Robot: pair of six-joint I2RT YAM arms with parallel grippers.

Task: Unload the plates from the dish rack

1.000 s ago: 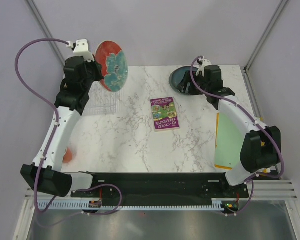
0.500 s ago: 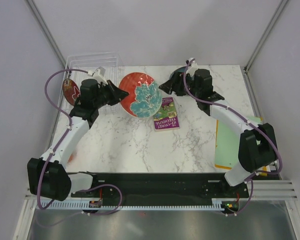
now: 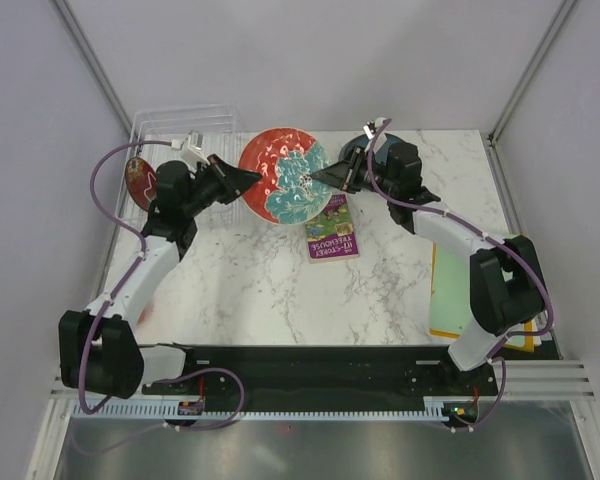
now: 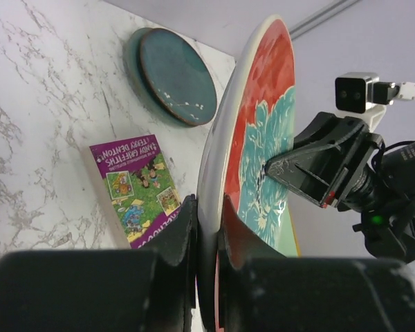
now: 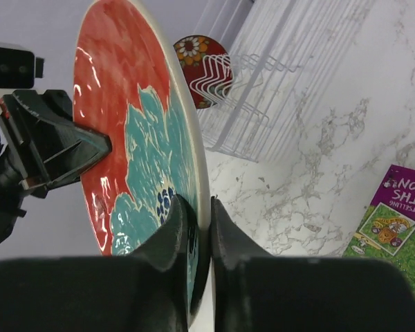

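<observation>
A red plate with a teal floral centre (image 3: pixel 285 188) is held roughly flat above the table's far middle. My left gripper (image 3: pixel 242 180) is shut on its left rim, and my right gripper (image 3: pixel 325 178) is shut on its right rim. The left wrist view shows the plate's rim (image 4: pixel 221 159) pinched between my left gripper (image 4: pixel 206 207). In the right wrist view my right gripper (image 5: pixel 194 204) clamps the same plate (image 5: pixel 131 131). A smaller red floral plate (image 3: pixel 140 180) stands in the clear dish rack (image 3: pixel 185 125) at far left. A dark teal plate (image 4: pixel 176 76) lies flat on the table.
A purple book (image 3: pixel 330 232) lies on the marble just below the held plate. A green folder (image 3: pixel 450 285) lies along the table's right edge under my right arm. The rack's white wire ribs (image 5: pixel 225 83) stand beside the smaller plate.
My left arm carried the red floral plate from above the rack rightward to the middle. My right gripper left the teal plate, moved left and shut on the plate's right rim.
</observation>
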